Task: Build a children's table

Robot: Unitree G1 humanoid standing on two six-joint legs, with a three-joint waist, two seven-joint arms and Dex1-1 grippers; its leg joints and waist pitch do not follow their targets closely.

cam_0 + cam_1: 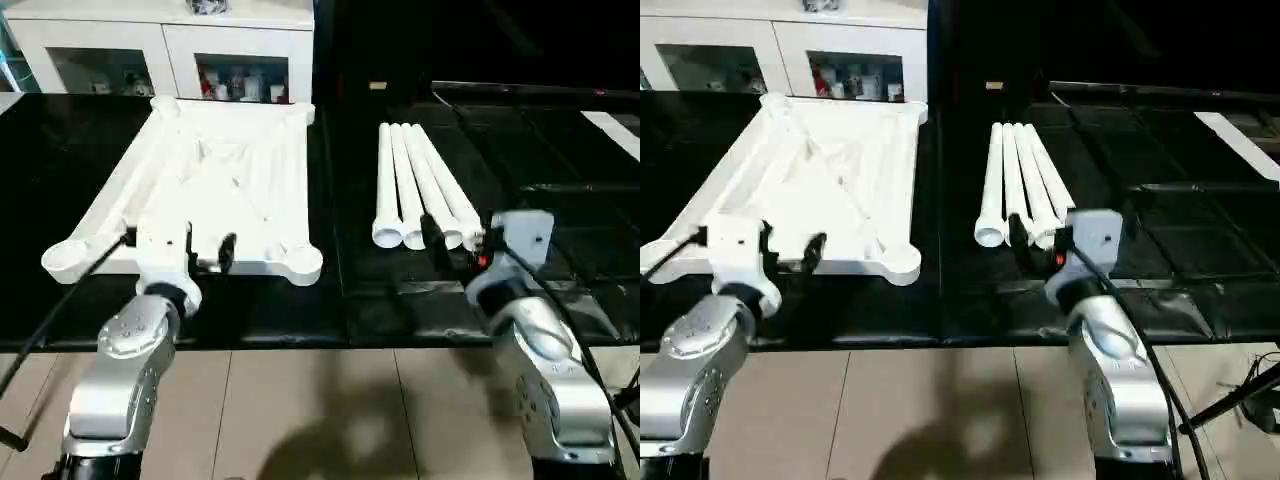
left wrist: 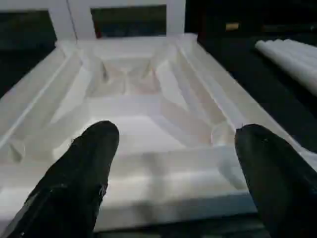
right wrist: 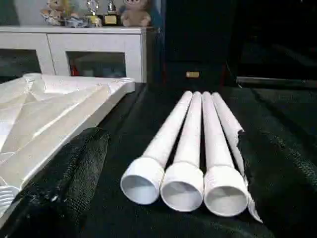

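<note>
The white table top [image 1: 230, 170] lies upside down on the left of the black work surface, with its ribbed underside up and round sockets [image 1: 300, 262] at the corners. Several white tapered legs [image 1: 420, 185] lie side by side on the right, their wide open ends [image 3: 183, 186] towards me. My left gripper [image 1: 208, 248] hovers open over the top's near edge, one finger [image 2: 94, 148] on each side of the ribs. My right gripper [image 1: 452, 245] is open just in front of the legs' wide ends. Its right finger [image 3: 277, 163] partly hides the outermost leg.
A white glass-door cabinet [image 1: 170, 50] stands behind the black work surface [image 1: 350, 300], with plush toys [image 3: 133, 12] on top of it. A beige tiled floor [image 1: 320, 410] lies below the near edge. Black cables [image 1: 60, 290] trail from both wrists.
</note>
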